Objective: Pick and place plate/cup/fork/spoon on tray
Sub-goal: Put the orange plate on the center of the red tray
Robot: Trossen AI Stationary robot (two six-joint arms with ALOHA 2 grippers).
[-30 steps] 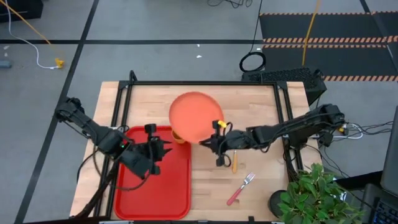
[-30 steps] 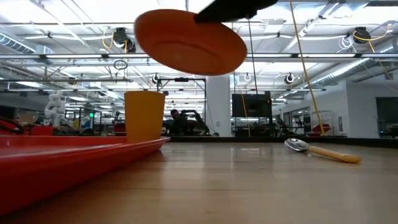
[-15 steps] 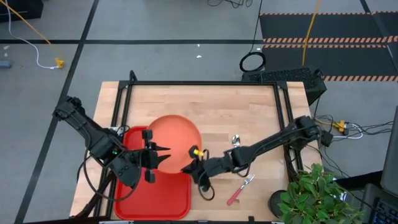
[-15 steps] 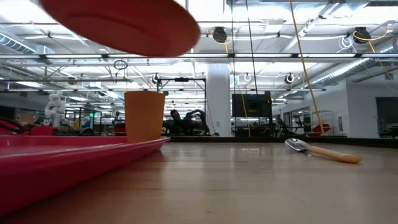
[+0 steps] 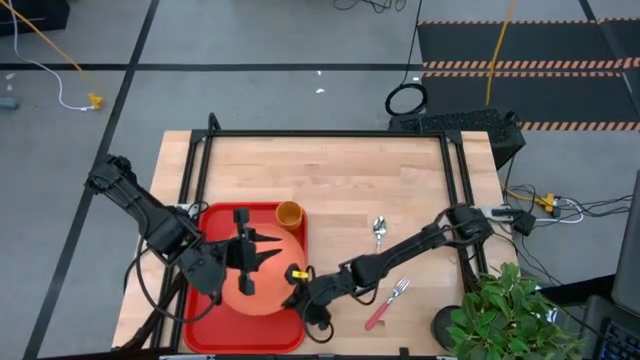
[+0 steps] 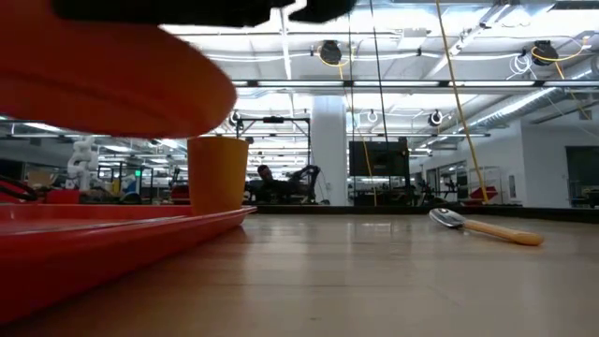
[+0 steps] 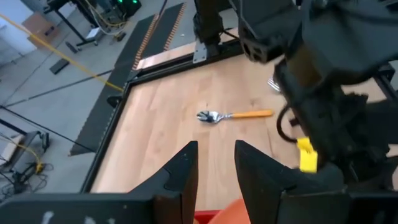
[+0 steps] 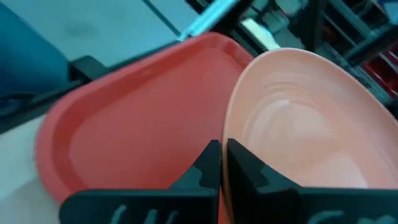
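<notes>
Jaws of your right gripper (image 8: pixel 221 163) pinch the plate (image 5: pixel 262 283) rim above the tray (image 5: pixel 205 325); lower, then release. Left gripper (image 5: pixel 262 253) open alongside.

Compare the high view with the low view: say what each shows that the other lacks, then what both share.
Only the high view shows the fork on the bare wood, the left gripper above the tray, and the right gripper clamped on the plate's rim. Only the low view shows that the plate hangs clear above the tray, not yet set down. Both show the plate, the tray, the cup standing on the tray, and the spoon on the table.
</notes>
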